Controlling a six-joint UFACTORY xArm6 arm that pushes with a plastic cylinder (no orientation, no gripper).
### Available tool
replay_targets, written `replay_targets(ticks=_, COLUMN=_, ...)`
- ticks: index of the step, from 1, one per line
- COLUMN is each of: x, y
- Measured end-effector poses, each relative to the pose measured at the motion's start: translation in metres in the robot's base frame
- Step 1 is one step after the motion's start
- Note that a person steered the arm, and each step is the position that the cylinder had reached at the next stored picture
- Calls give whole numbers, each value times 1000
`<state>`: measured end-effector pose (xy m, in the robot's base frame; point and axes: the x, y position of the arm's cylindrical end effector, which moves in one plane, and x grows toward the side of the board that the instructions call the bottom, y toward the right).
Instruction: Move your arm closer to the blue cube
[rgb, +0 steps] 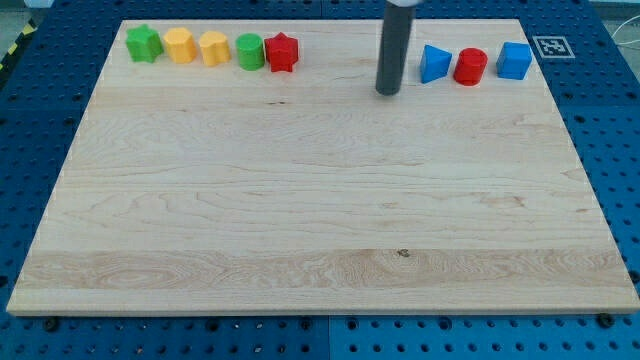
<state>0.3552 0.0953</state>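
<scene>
The blue cube (514, 60) sits at the view's top right on the wooden board (320, 230). Left of it stand a red cylinder (470, 67) and a blue wedge-shaped block (434, 63), in a row. My tip (387, 91) rests on the board left of the blue wedge, with a small gap between them. It is well left of the blue cube, with the wedge and the red cylinder in between.
At the view's top left a row of blocks: a green block (143, 43), a yellow block (179, 46), a second yellow block (213, 48), a green cylinder (249, 51) and a red star-shaped block (282, 52). A marker tag (551, 46) lies beyond the board's top right corner.
</scene>
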Motion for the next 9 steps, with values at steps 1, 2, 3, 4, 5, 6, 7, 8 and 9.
replay_targets(ticks=1, x=20, y=24)
replay_targets(ticks=2, x=22, y=71)
replay_targets(ticks=3, x=22, y=125)
replay_targets(ticks=4, x=20, y=177)
replay_targets(ticks=5, x=-3, y=221)
replay_targets(ticks=6, x=-61, y=232)
replay_targets(ticks=7, x=-129, y=237)
replay_targets(ticks=8, x=-135, y=229)
replay_targets(ticks=9, x=-109, y=223)
